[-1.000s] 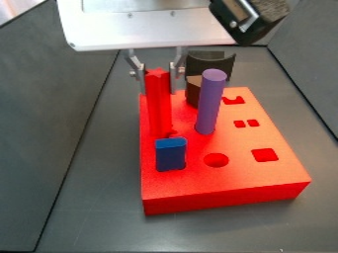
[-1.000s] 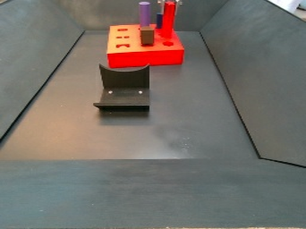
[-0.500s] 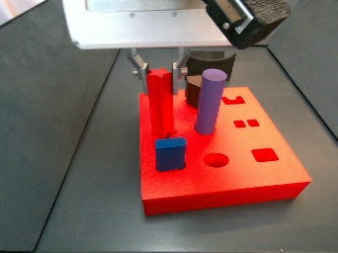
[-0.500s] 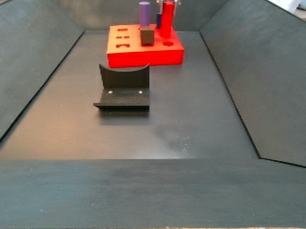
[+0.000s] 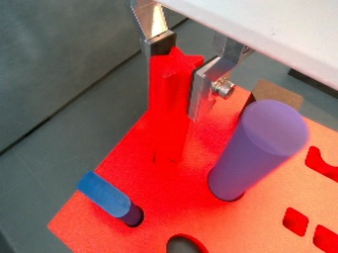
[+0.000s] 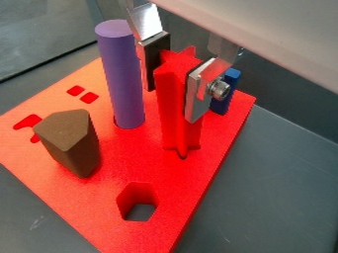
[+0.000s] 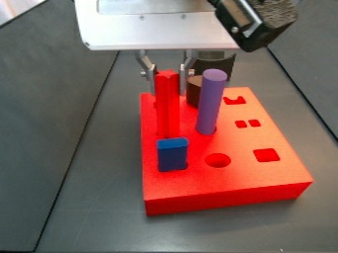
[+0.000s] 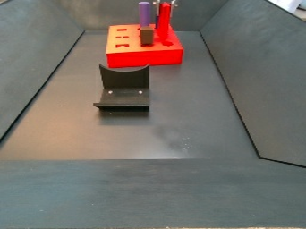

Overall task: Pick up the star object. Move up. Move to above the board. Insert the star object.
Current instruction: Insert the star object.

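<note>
The star object [image 7: 168, 102], a slim tall red peg, stands upright with its lower end at the top of the red board [image 7: 251, 168], near the board's back left. It also shows in both wrist views [image 5: 169, 109] [image 6: 175, 114]. My gripper [image 7: 166, 69] is directly above it, with the fingers on either side of the peg's top. In both wrist views my gripper [image 5: 181, 74] [image 6: 177, 79] has its dark pad and silver plate pressed against the peg's sides. In a side view the board [image 8: 143, 55] is far off, and the peg [image 8: 166, 20] stands on it.
A thick purple cylinder [image 7: 208, 99] stands on the board just right of the peg. A short blue block [image 7: 171, 154] stands in front of it. A dark brown block [image 6: 69, 140] sits on the board. Hexagon, round and square cutouts [image 7: 264, 155] are open. The fixture [image 8: 122, 88] stands mid-floor.
My gripper and the star object have shifted a little to the right over the board in a side view. The other pieces have not moved.
</note>
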You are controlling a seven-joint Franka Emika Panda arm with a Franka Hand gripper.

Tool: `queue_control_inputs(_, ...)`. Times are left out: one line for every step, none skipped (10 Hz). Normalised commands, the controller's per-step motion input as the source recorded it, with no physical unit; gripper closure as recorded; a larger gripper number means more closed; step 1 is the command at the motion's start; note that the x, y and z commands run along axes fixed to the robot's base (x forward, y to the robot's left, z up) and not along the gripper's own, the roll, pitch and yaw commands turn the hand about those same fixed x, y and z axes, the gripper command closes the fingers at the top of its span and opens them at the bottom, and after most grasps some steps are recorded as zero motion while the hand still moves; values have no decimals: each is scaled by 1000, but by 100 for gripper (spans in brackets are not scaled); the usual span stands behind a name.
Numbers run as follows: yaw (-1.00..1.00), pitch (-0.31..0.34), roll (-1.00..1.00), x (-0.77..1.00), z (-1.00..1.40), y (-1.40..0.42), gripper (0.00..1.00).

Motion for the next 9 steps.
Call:
queue_control_inputs(0,0,14,0,-29,0,100)
queue_control_inputs(0,-109,103,0,-514,-46,100)
queue_control_inputs(-149,-114,307,0,-694,-163,100)
queue_control_inputs(-354,-110,367,6,-574,-223,100)
queue_control_inputs(-540,-96,394,109,-509,-89,100)
queue_control_inputs(-583,-93,400,60,-486,0,100)
queue_control_inputs(-509,-104,427,0,-434,0,100)
queue_control_inputs(-49,-31,416,0,-526,31,100)
queue_control_inputs(100,0,256,-146,-254,80,100)
